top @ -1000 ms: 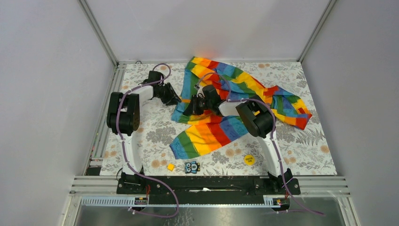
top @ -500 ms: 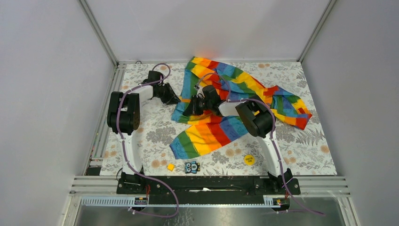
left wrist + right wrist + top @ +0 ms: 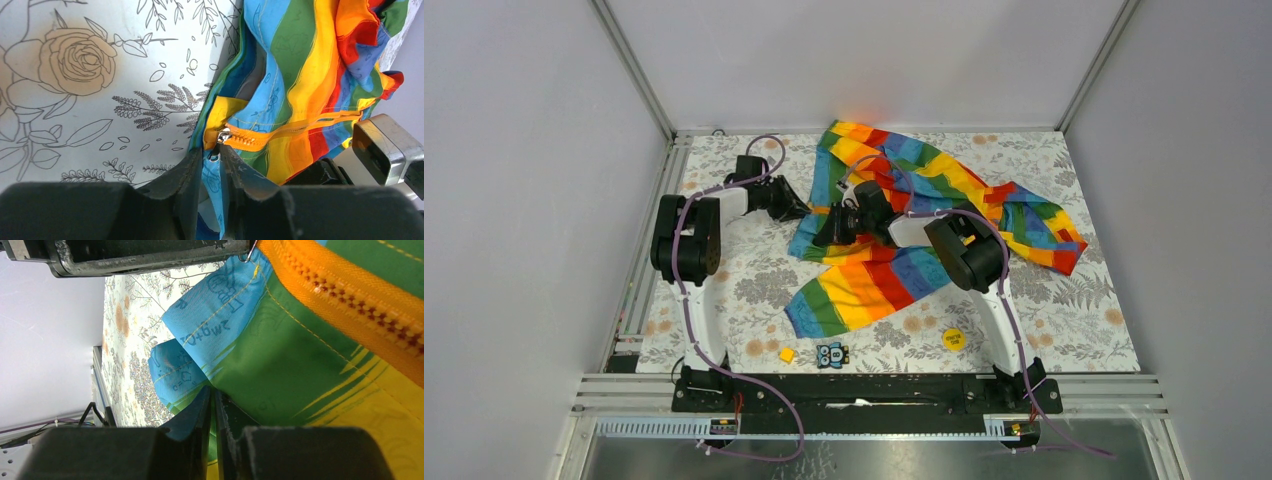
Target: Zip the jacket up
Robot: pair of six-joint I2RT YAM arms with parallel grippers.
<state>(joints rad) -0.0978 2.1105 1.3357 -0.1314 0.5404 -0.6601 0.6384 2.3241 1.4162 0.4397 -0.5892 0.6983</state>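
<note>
You are holding the left gripper part open around the small silver zipper pull (image 3: 214, 158) at the 9 o'clock edge of the rainbow-striped soft fabric jacket (image 3: 944, 180) lying mid-table, the right gripper (image 3: 212, 392) is clamping its hem, and most of the orange zipper strip (image 3: 260, 138) is seemingly awaiting closing.

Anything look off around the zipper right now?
The jacket lies bunched and twisted, not flat, so the zipper bends across folds. The left gripper is part open around the slider's pull; the right gripper clamps fabric nearby. No damage shows.
</note>
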